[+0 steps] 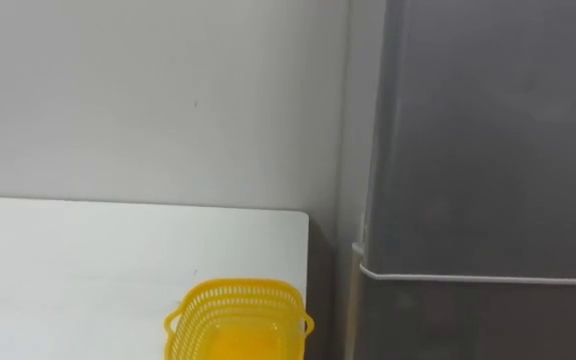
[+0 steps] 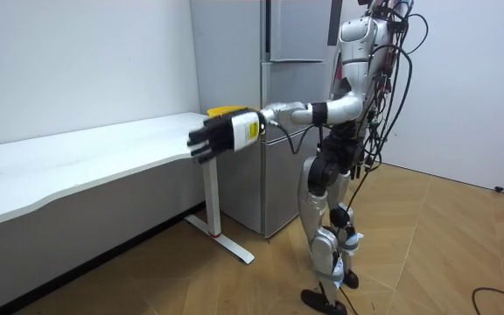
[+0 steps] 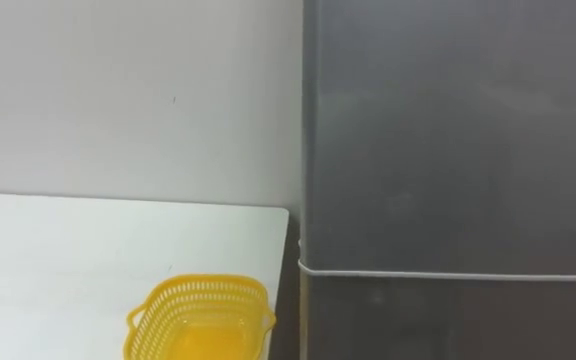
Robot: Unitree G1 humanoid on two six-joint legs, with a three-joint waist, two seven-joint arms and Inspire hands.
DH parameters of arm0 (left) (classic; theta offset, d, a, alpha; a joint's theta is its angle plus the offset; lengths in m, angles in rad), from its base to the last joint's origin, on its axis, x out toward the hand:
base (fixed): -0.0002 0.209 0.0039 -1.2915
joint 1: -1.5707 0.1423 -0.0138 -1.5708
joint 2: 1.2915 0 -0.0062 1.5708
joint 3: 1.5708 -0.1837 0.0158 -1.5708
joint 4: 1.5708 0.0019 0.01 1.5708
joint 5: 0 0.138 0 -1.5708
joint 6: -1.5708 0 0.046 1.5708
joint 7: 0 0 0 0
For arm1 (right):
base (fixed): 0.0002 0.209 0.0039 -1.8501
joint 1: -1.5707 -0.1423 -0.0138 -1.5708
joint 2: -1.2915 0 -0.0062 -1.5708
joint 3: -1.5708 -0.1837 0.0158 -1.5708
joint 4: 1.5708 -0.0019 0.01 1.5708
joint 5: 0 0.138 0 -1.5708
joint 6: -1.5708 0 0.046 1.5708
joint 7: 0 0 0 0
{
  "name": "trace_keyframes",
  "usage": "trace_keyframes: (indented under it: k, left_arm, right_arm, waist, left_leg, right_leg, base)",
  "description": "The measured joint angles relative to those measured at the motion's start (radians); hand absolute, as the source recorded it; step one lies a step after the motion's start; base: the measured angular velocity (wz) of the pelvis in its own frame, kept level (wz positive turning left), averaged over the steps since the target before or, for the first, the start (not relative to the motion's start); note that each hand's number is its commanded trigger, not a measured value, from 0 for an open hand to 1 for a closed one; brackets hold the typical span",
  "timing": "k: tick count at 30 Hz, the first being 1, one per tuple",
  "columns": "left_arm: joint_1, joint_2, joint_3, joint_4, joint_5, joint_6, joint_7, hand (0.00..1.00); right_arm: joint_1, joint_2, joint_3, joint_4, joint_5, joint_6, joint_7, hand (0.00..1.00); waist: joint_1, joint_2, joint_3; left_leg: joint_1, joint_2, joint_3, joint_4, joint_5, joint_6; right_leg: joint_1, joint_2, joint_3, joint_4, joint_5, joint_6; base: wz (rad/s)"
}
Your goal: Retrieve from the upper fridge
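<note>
The grey fridge [image 1: 478, 150] stands to the right of a white table [image 1: 88, 260], both doors shut; a thin seam [image 1: 468, 277] divides the upper door from the lower one. In the room view the fridge [image 2: 297, 105] rises behind me as I stand upright facing it. My left hand [image 2: 226, 136] is stretched out at table height toward the room view's left, beside the table's corner, with its dark fingers fairly straight and holding nothing. A yellow mesh basket [image 1: 238, 320] sits on the table's corner nearest the fridge.
A plain white wall [image 1: 148, 90] runs behind the table. A narrow gap [image 1: 328, 290] separates the table's edge from the fridge. The long table [image 2: 86, 166] stretches to the room view's left on a white leg [image 2: 213, 210]; wooden floor [image 2: 444, 254] lies around me.
</note>
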Motion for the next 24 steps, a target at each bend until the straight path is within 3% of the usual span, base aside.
trace_keyframes:
  k: [5,7,11,15,20,24]
  left_arm:
    - [-0.001,0.025,-0.01,-0.231,0.068,-0.028,-0.045,0.0]
    - [-0.004,0.044,-0.012,-0.266,0.082,-0.039,-0.07,0.0]
    - [-0.044,0.046,-0.035,-0.347,0.073,-0.04,-0.131,0.0]
    - [-0.108,0.053,-0.123,-0.392,0.041,-0.038,-0.281,0.0]
    - [-0.144,0.061,-0.248,-0.402,-0.06,-0.005,-0.49,0.0]
    - [-0.189,0.062,-0.311,-0.402,-0.123,0.039,-0.599,0.0]
  right_arm:
    - [0.013,0.0,0.001,-0.001,-0.026,-0.008,0.022,0.0]
    - [0.011,0.0,0.001,-0.004,-0.033,-0.018,0.03,0.0]
    - [0.017,0.009,0.001,-0.01,-0.038,-0.021,0.046,0.0]
    - [0.013,0.014,0.001,0.006,-0.038,-0.015,0.077,0.0]
    - [0.01,0.017,0.002,0.019,-0.042,-0.003,0.091,0.0]
    - [0.012,0.016,0.002,0.02,-0.042,0.008,0.101,0.0]
  waist:
    - [-0.011,0.007,0.002]
    - [-0.031,0.014,0.0059]
    - [-0.057,0.017,0.0101]
    - [-0.09,0.016,0.0142]
    - [-0.135,0.013,0.011]
    - [-0.163,0.014,0.0152]
  left_leg:
    - [0.0,-0.001,-0.008,0.001,0.0,0.0]
    - [-0.004,-0.002,-0.022,0.001,0.0,0.0]
    - [-0.011,-0.001,-0.025,0.004,0.0,0.0]
    - [-0.024,0.0,-0.024,0.004,0.0,0.0]
    - [-0.027,0.002,0.003,0.004,0.0,0.0]
    - [-0.026,0.004,0.005,0.004,0.0,0.0]
  right_leg:
    - [0.006,-0.001,-0.005,-0.002,0.001,0.001]
    - [0.005,-0.004,-0.012,-0.002,0.001,0.001]
    - [0.003,-0.005,-0.018,-0.002,0.0,0.001]
    - [-0.008,-0.006,-0.021,-0.002,0.001,-0.001]
    - [-0.021,0.0,-0.001,-0.001,0.003,-0.002]
    - [-0.025,0.003,0.005,0.002,0.009,-0.005]
  base:
    - [0.04]
    - [0.11]
    - [0.06]
    - [0.03]
    - [-0.14]
    - [-0.15]
